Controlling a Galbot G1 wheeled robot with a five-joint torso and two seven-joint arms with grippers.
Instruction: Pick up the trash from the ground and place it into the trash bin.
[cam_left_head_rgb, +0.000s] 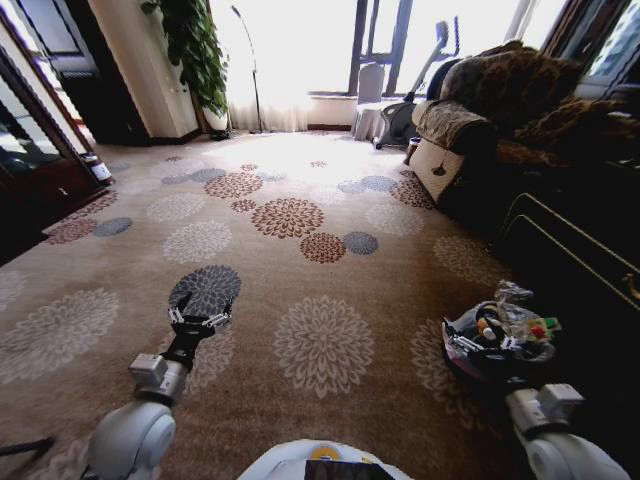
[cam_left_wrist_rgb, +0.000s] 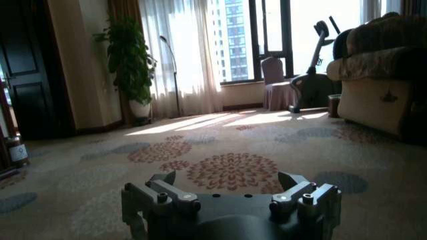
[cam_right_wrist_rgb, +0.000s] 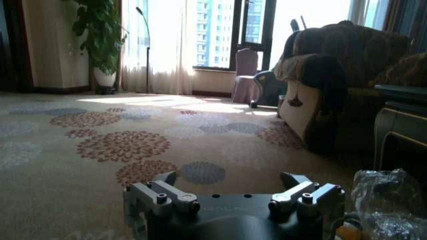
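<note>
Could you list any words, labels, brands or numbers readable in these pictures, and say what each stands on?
No text can be read.
The colourful wrappers in the black bin with its thin plastic liner: print too small and blurred.
The white label on the dark cylinder by the door: unreadable.

No text, label, brand, number or sign can be read in any view. The trash (cam_left_head_rgb: 515, 325) heaped in the bin (cam_left_head_rgb: 470, 362) shows patches of colour, but no print on it can be made out. A small dark cylinder (cam_left_wrist_rgb: 18, 152) by the dark door carries a white label, too blurred to read.
</note>
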